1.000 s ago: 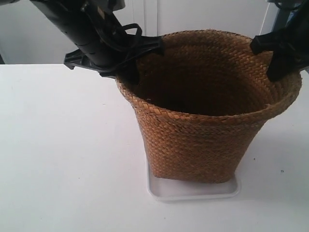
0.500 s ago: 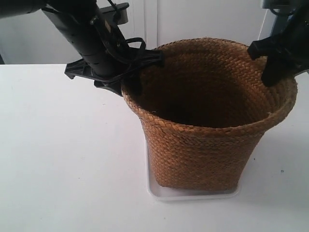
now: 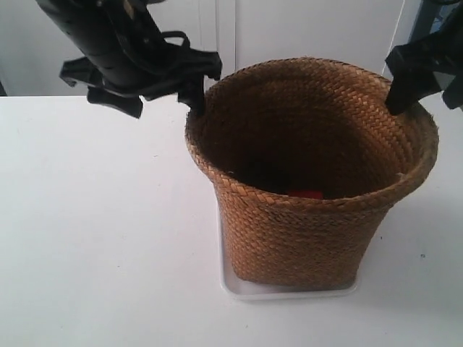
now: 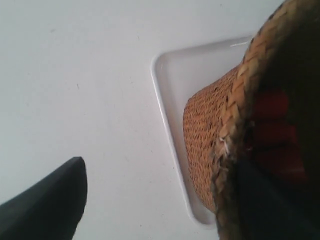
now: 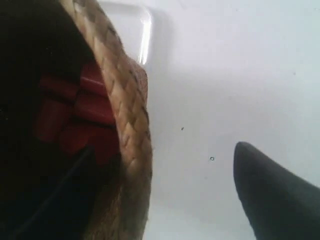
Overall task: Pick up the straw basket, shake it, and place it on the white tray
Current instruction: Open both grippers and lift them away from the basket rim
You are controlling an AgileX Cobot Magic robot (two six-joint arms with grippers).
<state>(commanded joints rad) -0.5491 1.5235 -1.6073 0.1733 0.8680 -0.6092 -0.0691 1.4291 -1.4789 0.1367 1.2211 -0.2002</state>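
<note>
The straw basket [image 3: 304, 217] stands upright with its base on the white tray [image 3: 289, 291]. Something red [image 3: 305, 194] lies in its dark inside. The gripper [image 3: 166, 101] of the arm at the exterior view's left hangs open by the basket's near-left rim. In the left wrist view the left gripper [image 4: 160, 170] is open: one finger over the table, the other inside the basket, the braided rim [image 4: 235, 115] loose between them. The right gripper [image 5: 165, 150] is open too and straddles the rim [image 5: 127, 115]. In the exterior view it [image 3: 423, 87] is above the far-right rim.
The white table [image 3: 94, 238] stretches wide to the exterior view's left and in front of the tray. A white wall with panel seams stands behind. A tray corner [image 4: 162, 75] shows beside the basket's base.
Both grippers let go of the rim and opened. The basket settled upright on the tray. The arm at the exterior view's left drew back to the left and up.
</note>
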